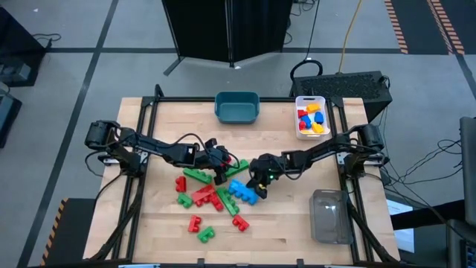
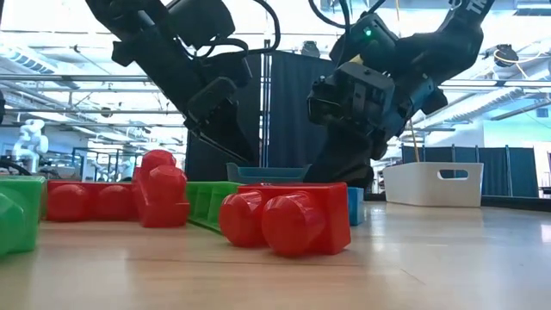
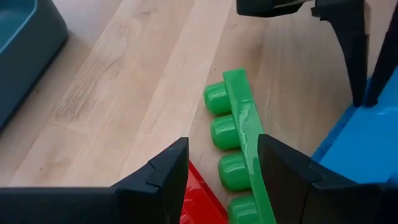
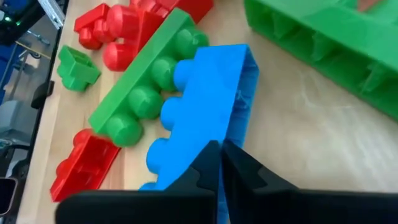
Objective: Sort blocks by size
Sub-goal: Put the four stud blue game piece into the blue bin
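Observation:
Several red, green and blue bricks lie in a loose heap at mid-table (image 1: 212,195). My left gripper (image 1: 221,176) is open and low over the heap. In the left wrist view its fingers (image 3: 166,179) stand on either side of a long green brick (image 3: 239,140); whether they touch it I cannot tell. My right gripper (image 1: 257,183) is shut on a blue brick (image 1: 242,192) beside that green brick (image 4: 144,87). The blue brick lies on its side with its studs pointing sideways. My right gripper pinches the blue brick's thin side wall (image 4: 231,134) at the rim of its hollow underside, between its two fingers. The fingers come down on it slanting from above and from the table's right. The brick lies on its side on the table, against the long green brick.
A teal bin (image 1: 236,106) stands at the far middle. A white bin (image 1: 312,119) holding several bricks stands at the far right, and a clear bin (image 1: 330,216) at the near right. Another large green brick (image 4: 323,43) lies on its side close to the blue one.

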